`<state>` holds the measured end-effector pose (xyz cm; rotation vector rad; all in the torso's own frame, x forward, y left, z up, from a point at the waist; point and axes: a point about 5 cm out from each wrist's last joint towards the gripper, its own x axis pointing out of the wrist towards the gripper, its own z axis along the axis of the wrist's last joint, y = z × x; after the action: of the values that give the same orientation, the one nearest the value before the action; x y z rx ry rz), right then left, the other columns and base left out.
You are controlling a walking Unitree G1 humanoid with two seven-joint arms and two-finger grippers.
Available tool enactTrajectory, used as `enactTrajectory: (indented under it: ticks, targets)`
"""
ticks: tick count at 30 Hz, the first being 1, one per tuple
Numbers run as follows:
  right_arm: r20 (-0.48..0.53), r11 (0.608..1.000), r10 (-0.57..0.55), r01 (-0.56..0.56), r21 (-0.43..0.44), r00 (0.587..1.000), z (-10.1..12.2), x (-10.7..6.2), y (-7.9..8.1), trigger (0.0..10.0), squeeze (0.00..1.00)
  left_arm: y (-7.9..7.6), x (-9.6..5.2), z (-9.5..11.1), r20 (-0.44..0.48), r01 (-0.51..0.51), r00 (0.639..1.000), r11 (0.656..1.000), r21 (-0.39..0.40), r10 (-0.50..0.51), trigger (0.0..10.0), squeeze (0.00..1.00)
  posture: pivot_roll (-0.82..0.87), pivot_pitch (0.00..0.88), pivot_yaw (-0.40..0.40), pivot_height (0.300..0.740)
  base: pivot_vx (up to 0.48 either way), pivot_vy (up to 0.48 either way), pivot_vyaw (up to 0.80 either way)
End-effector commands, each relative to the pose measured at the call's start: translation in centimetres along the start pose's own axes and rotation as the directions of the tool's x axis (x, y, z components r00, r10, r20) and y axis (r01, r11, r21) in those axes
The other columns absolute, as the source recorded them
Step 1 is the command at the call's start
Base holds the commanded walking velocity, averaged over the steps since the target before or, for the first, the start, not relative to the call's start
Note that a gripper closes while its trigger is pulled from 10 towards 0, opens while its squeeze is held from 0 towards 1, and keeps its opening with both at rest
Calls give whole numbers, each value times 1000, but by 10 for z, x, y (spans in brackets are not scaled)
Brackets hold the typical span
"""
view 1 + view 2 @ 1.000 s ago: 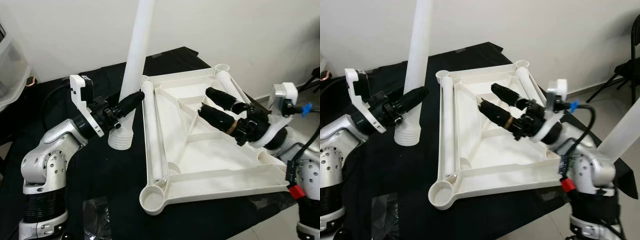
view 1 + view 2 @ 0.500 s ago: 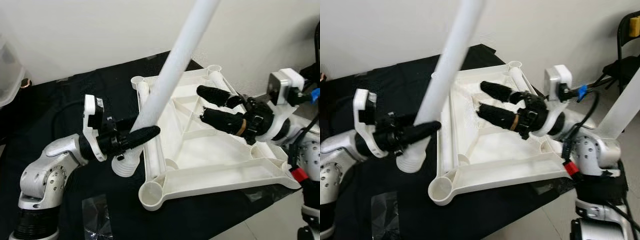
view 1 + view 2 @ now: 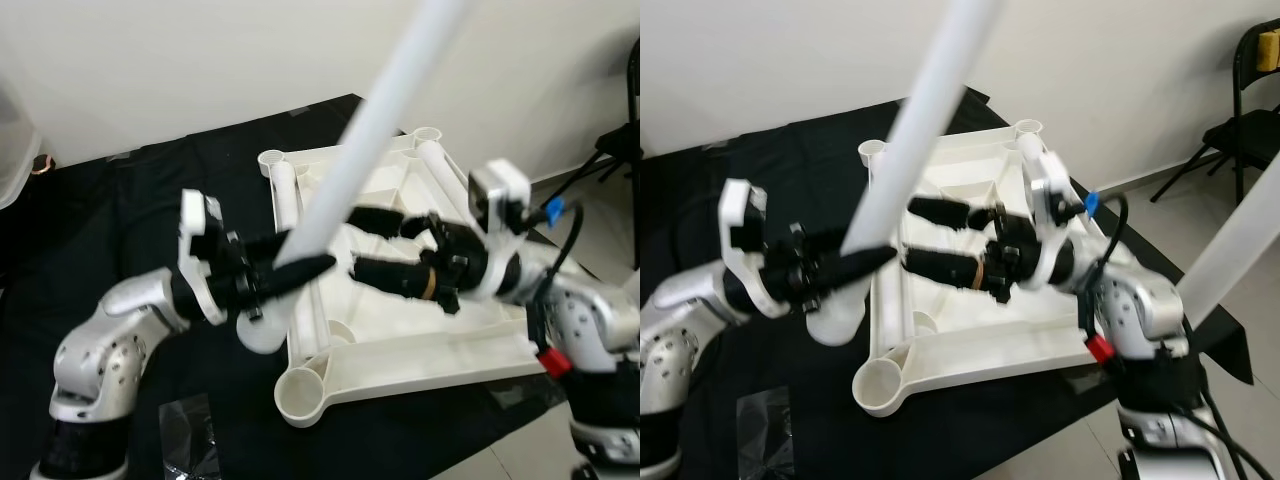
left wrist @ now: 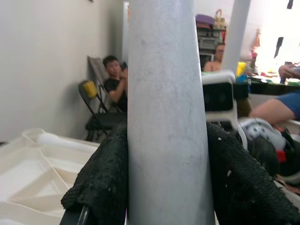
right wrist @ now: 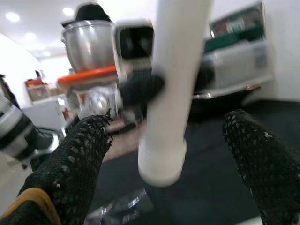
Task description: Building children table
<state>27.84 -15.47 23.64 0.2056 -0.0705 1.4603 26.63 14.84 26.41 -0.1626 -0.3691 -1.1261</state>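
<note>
1. The tilted white leg (image 3: 370, 150) slants across the upturned tabletop (image 3: 400, 340), barring the way over its left rail.
2. The right gripper (image 3: 365, 245), fingers spread, occupies the tabletop's middle.
3. The corner socket (image 3: 300, 395) nearest the robot stands unobstructed.
4. Black cloth (image 3: 150, 200) left of the tabletop lies open.

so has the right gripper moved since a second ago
Yes. The right gripper has reached leftward across the upturned tabletop, from its right side towards the leg in the left gripper.
</note>
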Motion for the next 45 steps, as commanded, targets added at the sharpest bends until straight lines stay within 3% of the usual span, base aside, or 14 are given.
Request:
enactTrajectory:
  ticks: [1,2,6,9,12,14,15,16,24,26,43,44,45]
  targets:
    - [-49,1000,-1,-1,-28,999,-4,2,4,10000,0,1,-1,7,64,-7,998,1000,-21,8,10000,0,-31,103,50,740,0,0,0]
    - [-106,1000,-8,5,-27,994,-16,6,6,10000,0,-5,4,8,100,23,995,999,-44,-18,10000,0,-35,103,53,740,0,0,0]
    - [-129,999,-10,6,-32,992,-24,13,7,10000,0,-11,10,4,98,55,994,997,-57,-50,10000,0,-33,102,52,740,0,0,0]
    - [-129,999,-10,6,-32,992,-24,13,7,10000,0,-11,10,4,98,55,994,997,-57,-50,10000,0,-33,102,52,740,0,0,0]
    - [-128,999,5,-10,-40,992,-30,27,6,10000,0,-20,17,-5,87,95,992,992,-86,-87,10000,0,-32,102,53,740,0,0,0]
    - [-128,999,5,-10,-40,992,-30,27,6,10000,0,-20,17,-5,87,95,992,992,-86,-87,10000,0,-32,102,53,740,0,0,0]
    - [-113,998,49,-53,-38,992,-32,41,9,10000,0,-29,21,-13,81,130,989,985,-114,-121,10000,0,-29,102,51,740,0,0,0]
    - [-110,997,59,-63,-40,992,-32,43,10,10000,0,-31,22,-14,81,136,989,983,-121,-127,10000,0,-29,102,51,740,0,0,0]
    - [-100,994,97,-102,-42,990,-32,49,14,10000,0,-32,24,-14,88,139,988,980,-144,-127,10000,0,-26,103,49,740,0,0,0]
    - [-89,994,104,-107,-37,991,-33,52,14,0,0,-33,25,-15,91,141,987,979,-148,-128,10000,0,-26,104,48,740,0,0,0]
    - [-74,996,76,-79,-45,994,-34,51,13,0,0,-33,28,-14,99,124,989,984,-130,-112,10000,0,-30,102,51,740,0,0,0]
    - [-78,996,67,-71,-49,995,-34,50,12,0,0,-30,28,-14,96,107,991,982,-156,-93,10000,235,-30,102,51,740,0,0,0]
    - [-85,997,53,-58,-53,995,-35,49,11,0,0,-28,28,-11,99,109,991,981,-163,-94,10000,1000,-31,103,52,740,0,0,0]
